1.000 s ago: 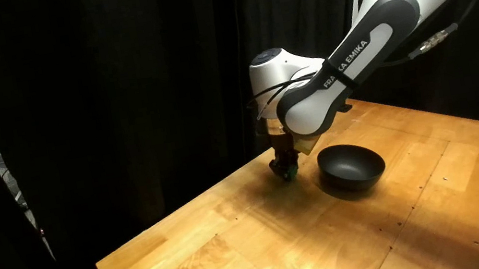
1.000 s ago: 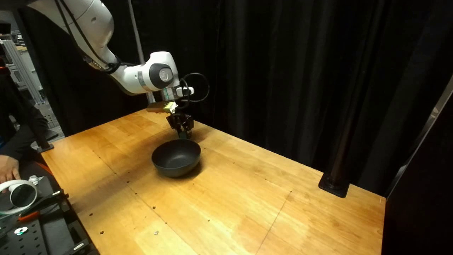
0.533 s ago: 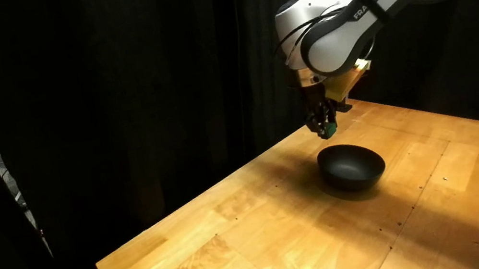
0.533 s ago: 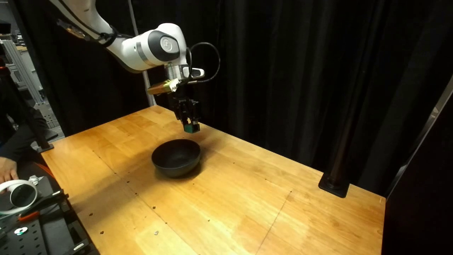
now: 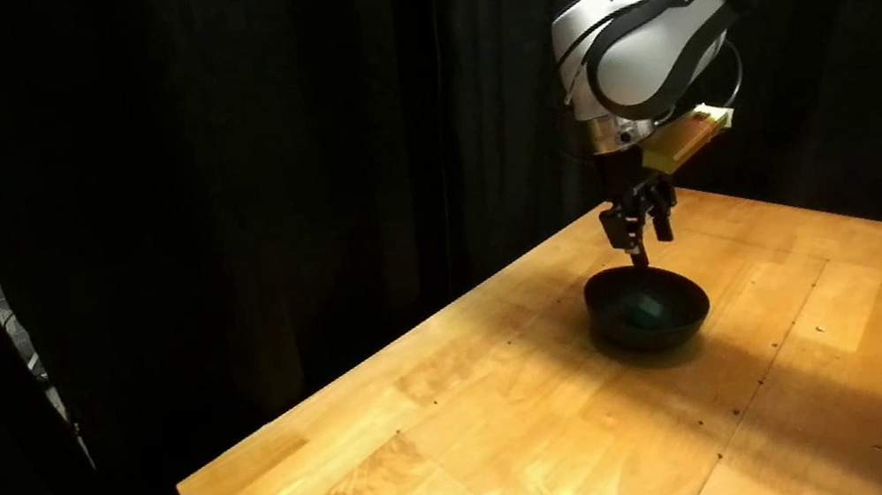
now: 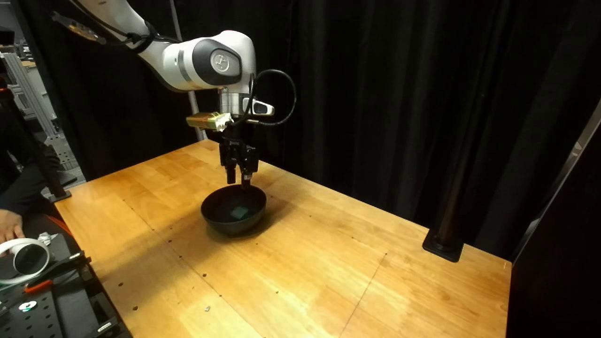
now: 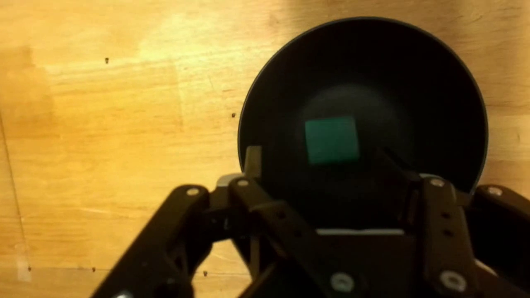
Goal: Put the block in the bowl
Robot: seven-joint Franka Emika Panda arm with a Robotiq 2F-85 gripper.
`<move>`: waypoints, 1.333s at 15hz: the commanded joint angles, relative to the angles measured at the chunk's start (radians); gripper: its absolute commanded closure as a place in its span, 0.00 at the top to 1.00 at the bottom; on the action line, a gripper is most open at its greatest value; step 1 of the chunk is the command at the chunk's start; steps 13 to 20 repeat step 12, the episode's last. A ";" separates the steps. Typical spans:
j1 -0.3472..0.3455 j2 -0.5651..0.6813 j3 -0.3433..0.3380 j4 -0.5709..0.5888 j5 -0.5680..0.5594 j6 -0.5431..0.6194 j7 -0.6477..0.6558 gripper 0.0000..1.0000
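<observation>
The green block (image 5: 646,309) is inside the black bowl (image 5: 609,333), and it looks slightly blurred. It also shows in the bowl in an exterior view (image 6: 239,213) and in the wrist view (image 7: 332,140). The bowl stands upright on the wooden table and shows in an exterior view (image 6: 233,228) and the wrist view (image 7: 364,54). My gripper (image 5: 653,250) is open and empty, with its fingers apart above the bowl's far rim. It also shows open in an exterior view (image 6: 238,184) and in the wrist view (image 7: 319,154), where the block lies apart from the fingers.
The wooden table (image 6: 328,263) carries the bowl. A black post with a base plate (image 6: 443,244) stands near its far edge. A dark curtain (image 5: 216,186) hangs behind. A person's hand (image 6: 10,224) and a white ring-shaped controller (image 6: 21,242) are beyond the table's side.
The gripper rose from the table beside the bowl with the block, moved over towards the bowl and opened. The block left the fingers and is now in the bowl.
</observation>
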 commanded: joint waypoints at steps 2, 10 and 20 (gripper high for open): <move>-0.051 -0.132 0.020 -0.093 0.050 -0.025 -0.057 1.00; -0.119 -0.520 0.018 -0.263 0.187 -0.112 -0.312 1.00; -0.113 -0.445 0.016 -0.201 0.173 -0.122 -0.272 1.00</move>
